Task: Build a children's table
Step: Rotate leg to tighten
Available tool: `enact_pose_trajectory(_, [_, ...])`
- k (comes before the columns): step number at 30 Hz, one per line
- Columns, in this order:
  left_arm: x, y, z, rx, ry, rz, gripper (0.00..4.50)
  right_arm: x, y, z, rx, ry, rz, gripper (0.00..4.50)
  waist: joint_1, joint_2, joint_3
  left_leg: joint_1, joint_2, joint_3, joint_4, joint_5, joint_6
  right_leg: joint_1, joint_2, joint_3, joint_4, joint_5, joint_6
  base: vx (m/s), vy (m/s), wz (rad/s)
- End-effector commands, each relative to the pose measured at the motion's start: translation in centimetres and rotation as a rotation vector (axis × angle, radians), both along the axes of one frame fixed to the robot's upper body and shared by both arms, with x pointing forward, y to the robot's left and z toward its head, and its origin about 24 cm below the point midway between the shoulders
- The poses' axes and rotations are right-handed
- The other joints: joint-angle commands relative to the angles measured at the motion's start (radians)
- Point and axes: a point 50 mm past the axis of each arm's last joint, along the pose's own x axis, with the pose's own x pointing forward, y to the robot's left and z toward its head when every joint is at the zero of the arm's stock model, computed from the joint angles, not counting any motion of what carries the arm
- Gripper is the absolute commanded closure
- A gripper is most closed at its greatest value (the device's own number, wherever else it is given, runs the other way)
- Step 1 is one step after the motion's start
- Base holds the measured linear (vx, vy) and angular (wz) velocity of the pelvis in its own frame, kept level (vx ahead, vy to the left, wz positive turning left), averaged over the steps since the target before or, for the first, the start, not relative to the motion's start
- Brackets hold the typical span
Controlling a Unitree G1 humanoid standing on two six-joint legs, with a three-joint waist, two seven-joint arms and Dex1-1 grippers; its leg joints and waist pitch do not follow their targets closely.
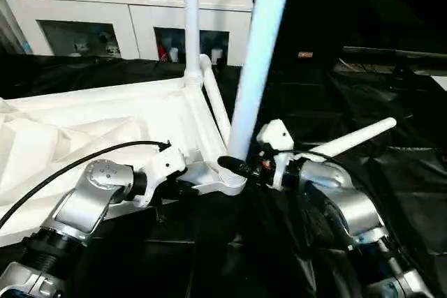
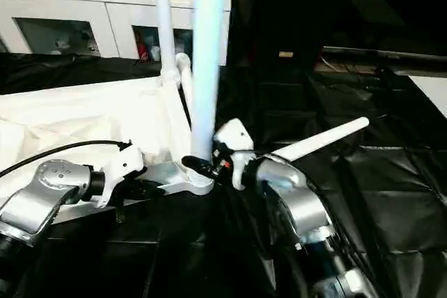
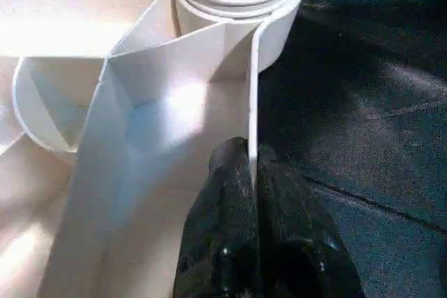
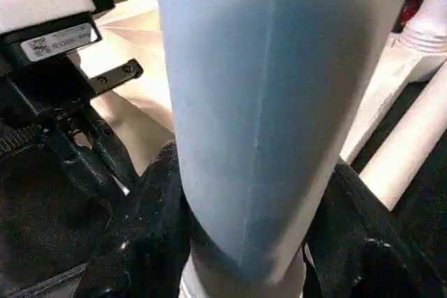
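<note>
The tabletop (image 1: 105,120) lay upside down on a black sheet (image 1: 391,172), ribbed underside up. At its near corner socket (image 1: 227,183) a leg (image 1: 255,61) stood almost upright, long axis rising from the socket and leaning slightly to the right toward the top.

The right gripper (image 4: 244,242) was clamped round this leg just above the socket, one black finger (image 4: 150,221) on each side, so the leg ran straight up between the jaws. The right arm was plainly the nearer one to the leg.

The left gripper (image 3: 253,200) had its jaws together, pinching the thin edge wall of the tabletop just beside the same socket, apparently steadying it.

A second leg (image 1: 191,19) stood upright in the far corner socket. A third (image 1: 216,99) lay along the tabletop's edge between the two sockets, and a fourth (image 1: 360,136) lay on the sheet behind the right wrist.

A white cabinet (image 1: 133,15) with glass doors stood beyond the sheet.
</note>
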Motion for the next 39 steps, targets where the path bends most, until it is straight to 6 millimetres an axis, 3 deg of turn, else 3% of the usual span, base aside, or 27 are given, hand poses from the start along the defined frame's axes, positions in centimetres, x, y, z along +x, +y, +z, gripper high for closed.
enact_pose_trajectory(1, [0.7,0.2,0.8,0.005,-0.045,0.021,4.50,-1.1,-0.3,-4.2,-0.108,0.219,-0.004,2.65,0.008,0.012,-0.039,-0.001,0.060,-0.030,-0.091,-0.213,-0.012,0.034,-0.096,0.060,-0.098,-0.231,-0.195,0.000,0.000,0.00])
enact_pose_trajectory(7, [0.6,0.2,0.8,0.004,-0.042,0.017,4.50,-0.2,-0.6,-4.3,-0.131,0.220,-0.017,2.65,0.005,0.012,-0.036,-0.001,0.060,-0.032,-0.094,-0.238,-0.022,0.031,-0.098,0.061,-0.104,-0.299,-0.177,0.000,0.000,0.00])
enact_pose_trajectory(8, [0.6,0.2,0.8,0.004,-0.041,0.016,4.50,0.0,-0.6,-4.3,-0.134,0.221,-0.018,2.65,0.004,0.006,-0.036,0.001,0.061,-0.031,-0.094,-0.239,-0.020,0.030,-0.097,0.061,-0.105,-0.303,-0.175,0.000,0.000,0.00])
enact_pose_trajectory(11, [0.6,0.2,0.8,0.004,-0.040,0.014,4.50,0.0,-0.6,-4.4,-0.144,0.222,0.001,2.65,0.006,0.008,-0.035,0.003,0.061,-0.032,-0.095,-0.244,-0.019,0.027,-0.097,0.062,-0.107,-0.327,-0.169,0.000,0.000,0.00])
enact_pose_trajectory(12, [0.6,0.3,0.8,0.004,-0.040,0.014,4.50,-0.1,-0.6,-4.4,-0.148,0.221,0.005,2.65,0.005,0.003,-0.035,0.003,0.061,-0.031,-0.095,-0.245,-0.018,0.027,-0.097,0.062,-0.108,-0.330,-0.168,0.000,0.000,0.00])
enact_pose_trajectory(18, [0.5,0.3,0.6,-0.004,-0.029,0.023,4.50,-0.2,-0.6,-4.8,-0.156,0.226,0.012,2.65,0.005,0.005,-0.034,0.004,0.062,-0.031,-0.097,-0.252,-0.020,0.024,-0.097,0.063,-0.108,-0.330,-0.169,0.000,0.000,0.00])
enact_pose_trajectory(19, [0.5,0.4,0.5,-0.008,-0.023,0.038,4.50,-0.2,-0.6,-5.0,-0.161,0.227,0.005,2.65,0.005,0.000,-0.033,0.004,0.062,-0.031,-0.097,-0.258,-0.019,0.023,-0.097,0.063,-0.110,-0.344,-0.166,0.000,0.000,0.00])
enact_pose_trajectory(22, [0.8,0.2,0.2,-0.002,-0.029,0.083,4.50,0.2,-0.5,-5.4,-0.164,0.230,-0.055,2.65,0.002,0.000,-0.030,0.002,0.061,-0.034,-0.099,-0.278,-0.022,0.021,-0.100,0.062,-0.115,-0.410,-0.152,0.000,0.000,0.00])
enact_pose_trajectory(26, [1.3,-2.5,-1.1,-0.017,-0.030,0.216,4.50,1.3,0.8,-6.4,-0.160,0.255,-0.235,2.65,-0.004,0.001,-0.026,0.008,0.059,-0.040,-0.102,-0.327,-0.043,0.012,-0.104,0.061,-0.125,-0.537,-0.116,0.000,0.000,0.00])
enact_pose_trajectory(28, [1.6,-3.6,-1.4,-0.031,-0.022,0.292,4.50,1.5,1.4,-6.6,-0.153,0.264,-0.268,2.65,-0.005,-0.007,-0.024,0.018,0.056,-0.043,-0.099,-0.376,-0.041,0.003,-0.107,0.058,-0.141,-0.639,-0.082,0.000,0.000,0.00])
enact_pose_trajectory(34, [2.1,-7.1,-2.1,0.004,-0.002,0.436,4.50,1.9,3.6,-7.0,-0.141,0.310,-0.348,2.65,-0.009,0.000,-0.027,0.025,0.057,-0.043,-0.111,-0.412,-0.030,0.002,-0.100,0.048,-0.151,-0.564,-0.085,0.000,0.000,0.00])
enact_pose_trajectory(35, [2.2,-7.7,-1.9,0.000,-0.008,0.452,4.50,1.9,3.9,-7.2,-0.135,0.336,-0.373,2.65,-0.008,-0.006,-0.026,0.024,0.055,-0.044,-0.112,-0.417,-0.026,0.003,-0.101,0.047,-0.154,-0.577,-0.078,0.000,0.000,0.00])
enact_pose_trajectory(36, [2.3,-8.1,-1.8,-0.007,-0.010,0.458,4.50,2.0,4.0,-7.3,-0.134,0.347,-0.387,2.65,-0.007,-0.003,-0.025,0.029,0.054,-0.045,-0.111,-0.435,-0.025,-0.004,-0.104,0.049,-0.158,-0.609,-0.066,0.000,0.000,0.00])
enact_pose_trajectory(37, [2.5,-8.9,-1.5,-0.029,-0.014,0.481,4.50,2.0,4.4,-7.5,-0.139,0.367,-0.411,2.65,-0.009,-0.008,-0.024,0.030,0.051,-0.046,-0.111,-0.451,-0.023,-0.005,-0.105,0.048,-0.163,-0.643,-0.052,0.000,0.000,0.00])
enact_pose_trajectory(39, [2.8,-9.5,-1.1,-0.040,-0.018,0.499,4.50,2.1,4.7,-7.7,-0.155,0.373,-0.426,2.65,-0.012,-0.006,-0.023,0.036,0.051,-0.053,-0.113,-0.498,-0.030,-0.007,-0.104,0.038,-0.169,-0.677,-0.032,0.000,0.000,0.00])
